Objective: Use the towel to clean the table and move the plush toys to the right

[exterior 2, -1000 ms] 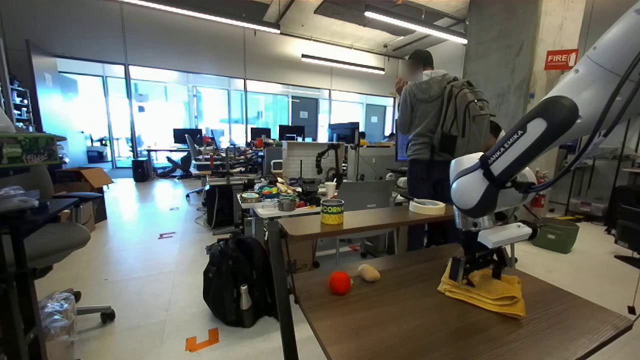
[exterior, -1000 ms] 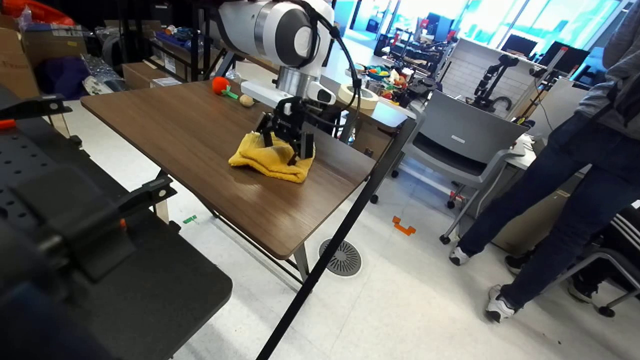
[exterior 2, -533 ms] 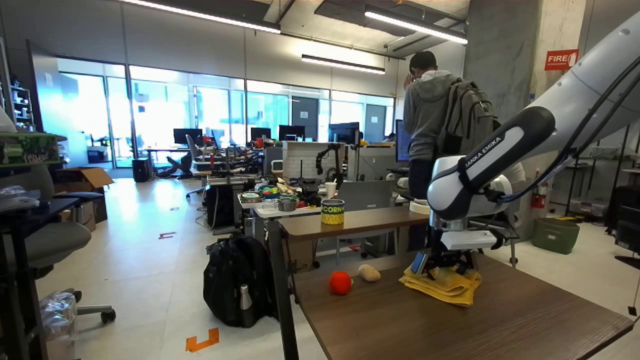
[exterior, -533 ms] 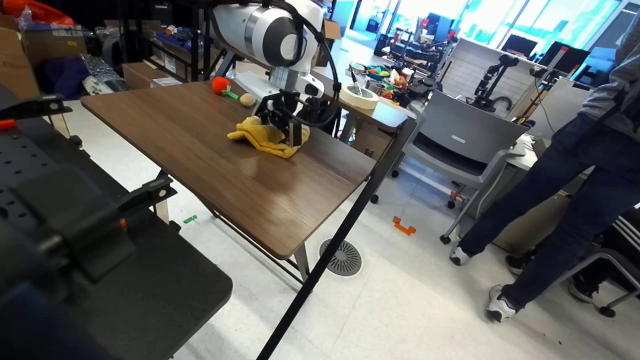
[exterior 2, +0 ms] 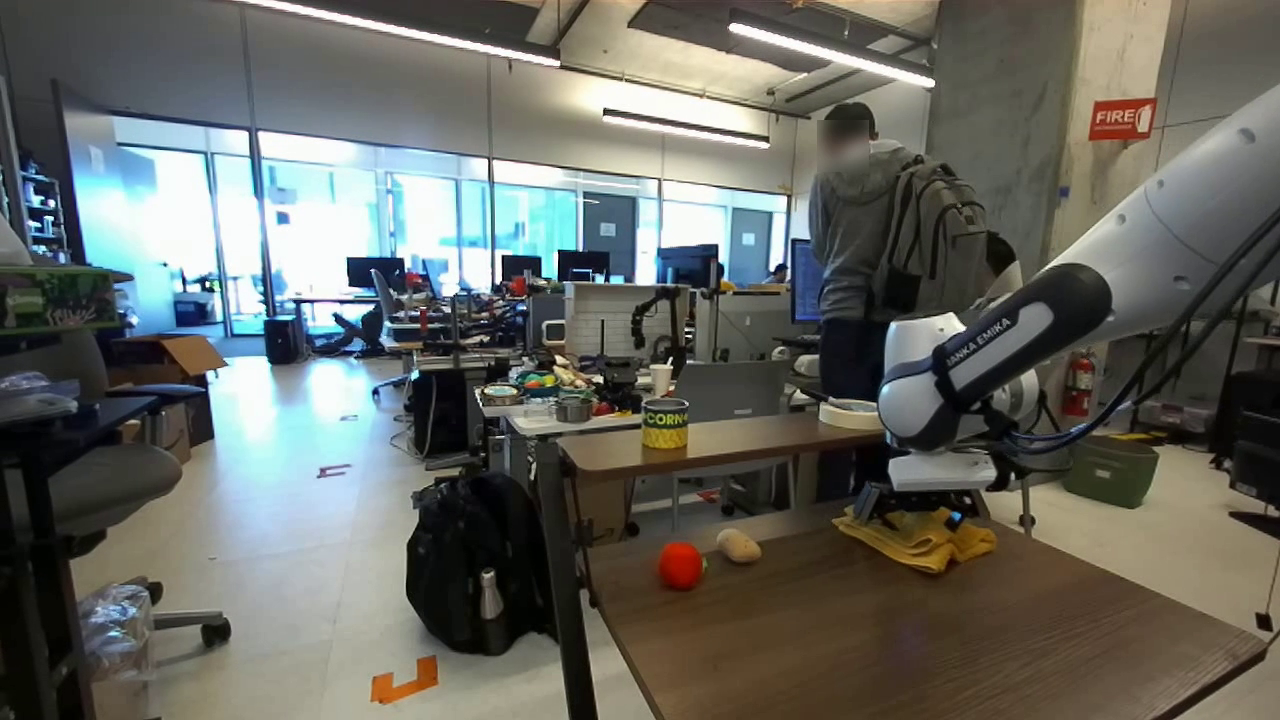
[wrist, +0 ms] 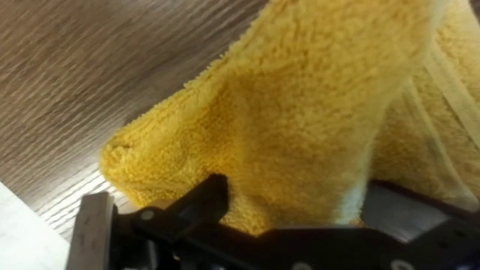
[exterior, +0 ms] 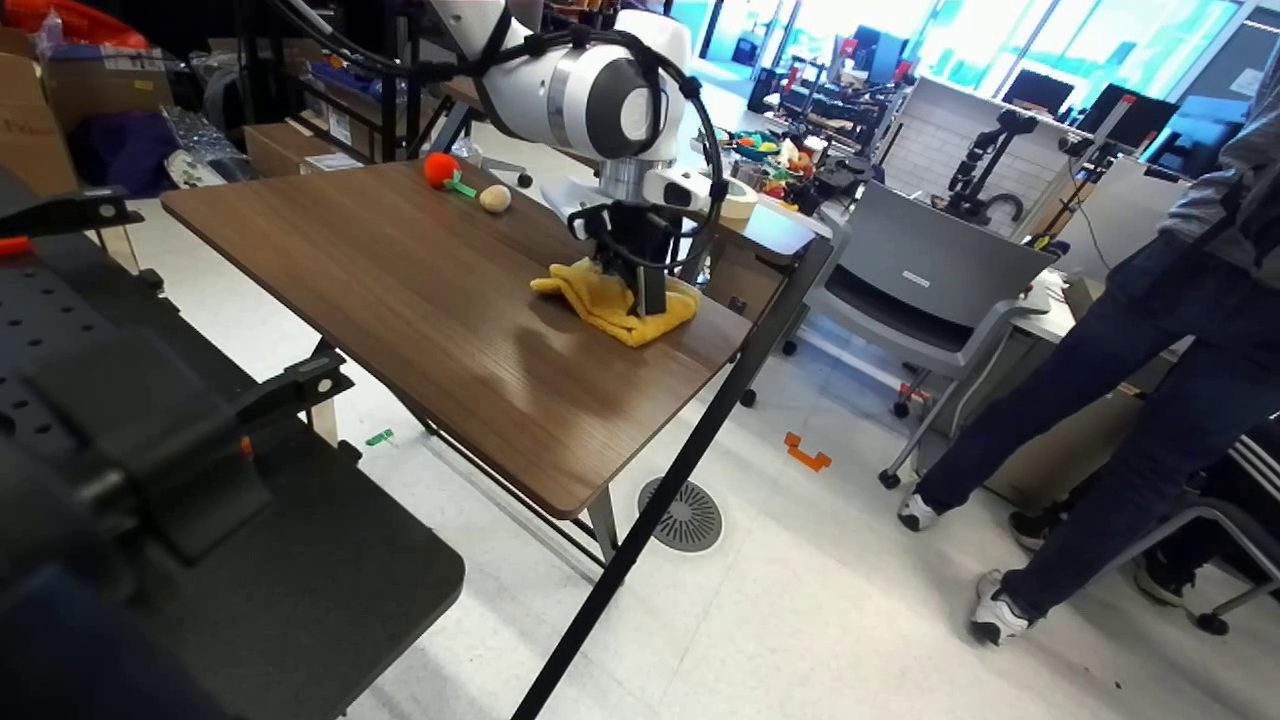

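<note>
closest in, the tool (exterior 2: 912, 513), jaws spread wide, rests on the towel (wrist: 300, 112), seemingly pressing rather than pinching it. the towel lies rumpled on the desk (exterior: 380, 270), directly beneath the tool and showing on either side of it. i judge this the wiping step. the next move calls for a level sweep, pushing down just enough that the towel travels with the tool instead of slipping out from under it. well apart from the tool, on the same desk, sits a tan oval toy (exterior 2: 738, 546); a red round toy (exterior 2: 681, 566) lies near it, more distant again. shifting both to the right looks like a later step; which way that is, the views do not settle.
</note>
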Controlling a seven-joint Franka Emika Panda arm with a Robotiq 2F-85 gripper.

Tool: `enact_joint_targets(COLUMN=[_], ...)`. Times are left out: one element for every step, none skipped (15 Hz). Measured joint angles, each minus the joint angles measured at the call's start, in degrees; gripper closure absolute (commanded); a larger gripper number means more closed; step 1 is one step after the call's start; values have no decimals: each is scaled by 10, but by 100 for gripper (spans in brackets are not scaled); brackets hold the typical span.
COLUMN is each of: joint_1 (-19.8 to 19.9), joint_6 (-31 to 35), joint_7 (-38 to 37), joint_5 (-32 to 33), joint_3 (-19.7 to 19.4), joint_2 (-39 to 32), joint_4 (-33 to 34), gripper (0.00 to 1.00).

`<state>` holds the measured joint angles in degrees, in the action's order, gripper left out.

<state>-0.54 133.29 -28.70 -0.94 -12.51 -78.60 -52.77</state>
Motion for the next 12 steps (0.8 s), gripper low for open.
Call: enact_joint_targets(joint_1=[8, 14, 19, 22, 21, 17, 10, 1, -8, -18, -29, -39], joint_6=[-5, -7, -6, -3, 1, 10, 16, 19, 22, 26, 29, 30], joint_7=[-1, 6, 26, 53, 77, 99, 116, 133, 148, 162, 175, 187], joint_5=[-1, -1, -2, -2, -1, 1, 3, 6, 10, 15, 19, 23], joint_3=[1, 6, 15, 24, 31, 38, 44, 50, 55, 60, 64, 68], joint_2=[-4, -6, -6, -5, -2, 6, 15, 27, 39, 53, 66, 80], joint_4=[8, 12, 13, 12, 6, -9, -27, -47, -69, -93, -118, -143], gripper=[0, 0, 0, 0, 0, 0, 0, 0, 0, 0, 0, 0])
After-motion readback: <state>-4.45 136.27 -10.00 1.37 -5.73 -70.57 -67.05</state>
